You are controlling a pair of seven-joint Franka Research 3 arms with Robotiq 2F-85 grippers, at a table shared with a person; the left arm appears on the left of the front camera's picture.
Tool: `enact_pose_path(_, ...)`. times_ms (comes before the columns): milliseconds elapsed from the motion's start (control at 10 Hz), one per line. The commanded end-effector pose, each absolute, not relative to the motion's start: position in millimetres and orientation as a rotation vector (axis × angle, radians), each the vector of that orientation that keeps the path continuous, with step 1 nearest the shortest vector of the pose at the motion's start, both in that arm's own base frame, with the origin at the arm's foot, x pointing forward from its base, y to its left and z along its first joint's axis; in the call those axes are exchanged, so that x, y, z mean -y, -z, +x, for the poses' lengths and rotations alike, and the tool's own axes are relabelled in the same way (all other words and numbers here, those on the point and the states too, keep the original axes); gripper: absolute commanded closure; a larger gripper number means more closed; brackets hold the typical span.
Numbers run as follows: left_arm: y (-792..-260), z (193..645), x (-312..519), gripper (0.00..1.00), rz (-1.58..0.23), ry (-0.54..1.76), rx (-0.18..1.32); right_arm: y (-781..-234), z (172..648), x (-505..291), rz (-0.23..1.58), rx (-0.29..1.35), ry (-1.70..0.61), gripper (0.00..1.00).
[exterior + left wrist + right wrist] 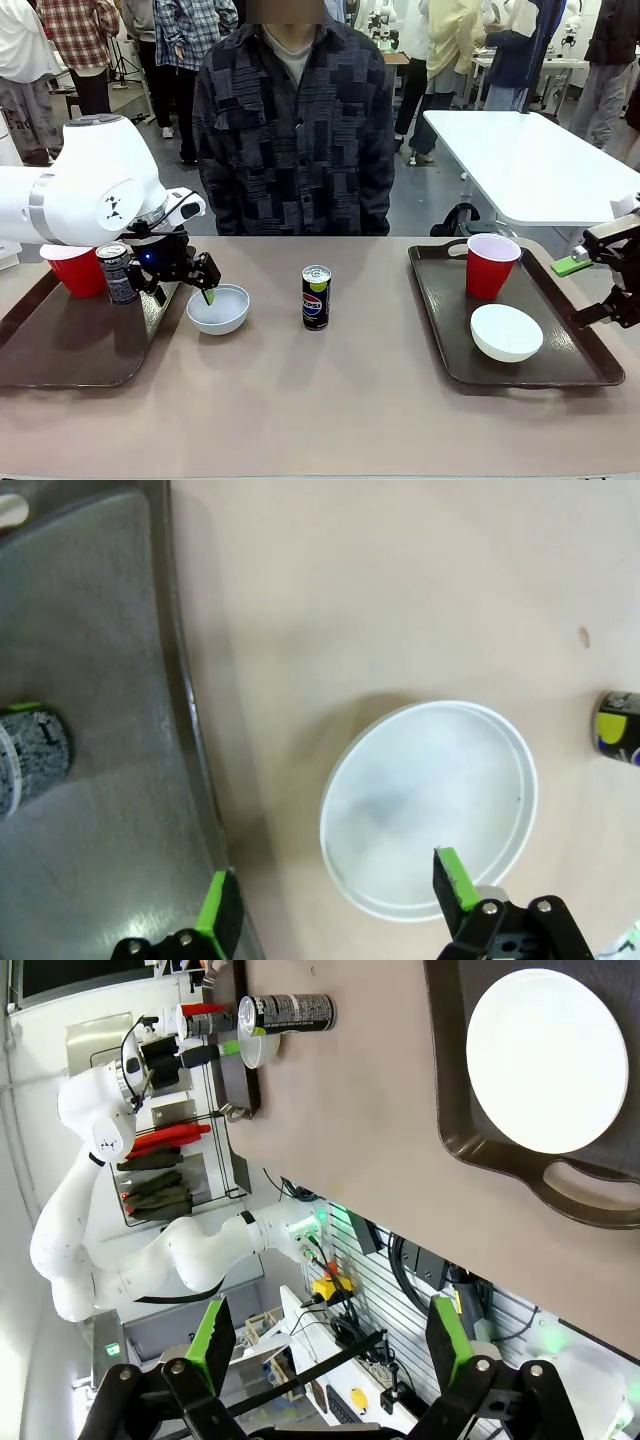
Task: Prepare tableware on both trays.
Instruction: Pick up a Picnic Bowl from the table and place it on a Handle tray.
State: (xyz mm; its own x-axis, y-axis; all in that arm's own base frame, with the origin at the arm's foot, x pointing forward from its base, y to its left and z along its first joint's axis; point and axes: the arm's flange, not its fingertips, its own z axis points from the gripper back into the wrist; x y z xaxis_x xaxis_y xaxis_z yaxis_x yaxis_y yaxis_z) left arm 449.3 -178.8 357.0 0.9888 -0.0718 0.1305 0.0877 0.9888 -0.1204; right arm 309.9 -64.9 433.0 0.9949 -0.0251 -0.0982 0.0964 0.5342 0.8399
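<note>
On the worktop (pixel 330 400), the right tray (pixel 445 320) is holding a red cup (pixel 491 265) and white bowl (pixel 506 332), the left tray (pixel 70 350) a second cup (pixel 76 270) and stowed can (pixel 117 272), so roughly a third is remaining. The loose bowl (pixel 218 308) is sitting just beside the left tray's raised rim, the spread left gripper (pixel 335 888) seemingly straddling its wall. The spare can (pixel 316 297) is standing clear mid-worktop, the right gripper (pixel 330 1330) hanging open.

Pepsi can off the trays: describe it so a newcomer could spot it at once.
On the tan table, look between the left tray and the right tray. The Pepsi can stands upright on bare tabletop beside a white bowl; its twin stands on the left tray.
</note>
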Motion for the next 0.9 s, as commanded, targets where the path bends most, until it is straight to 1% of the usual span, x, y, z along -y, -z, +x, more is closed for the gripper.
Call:
enact_pose_path(0, -349.5, 456.5, 185.3, 0.33, -0.127, 0.085, 0.153, -433.0, 309.3, 64.5, 1.006, -0.082, 0.07, 0.0)
enact_pose_path(100, -347.3, 458.6, 185.9, 0.54, -0.135, 0.088, 0.145, -433.0, 309.3, 64.5, 1.006, -0.082, 0.07, 0.0)
enact_pose_path(200, -346.1, 460.1, 186.6, 0.87, -0.142, 0.084, 0.144, -433.0, 309.3, 64.5, 1.006, -0.082, 0.07, 0.0)
enact_pose_path(300, -345.7, 460.6, 186.8, 1.0, -0.138, 0.085, 0.143, -433.0, 309.3, 64.5, 1.006, -0.082, 0.07, 0.0)
enact_pose_path(500, -342.5, 461.4, 187.0, 1.0, -0.122, 0.085, 0.135, -433.0, 309.3, 64.5, 1.006, -0.082, 0.07, 0.0)
enact_pose_path(600, -341.9, 461.5, 186.4, 0.9, -0.118, 0.082, 0.132, -433.0, 309.3, 64.5, 1.006, -0.082, 0.07, 0.0)
enact_pose_path(700, -342.8, 461.9, 186.1, 0.99, -0.116, 0.081, 0.134, -433.0, 309.3, 64.5, 1.006, -0.082, 0.07, 0.0)
enact_pose_path(800, -343.4, 461.9, 185.9, 1.0, -0.116, 0.082, 0.134, -433.0, 309.3, 64.5, 1.006, -0.082, 0.07, 0.0)
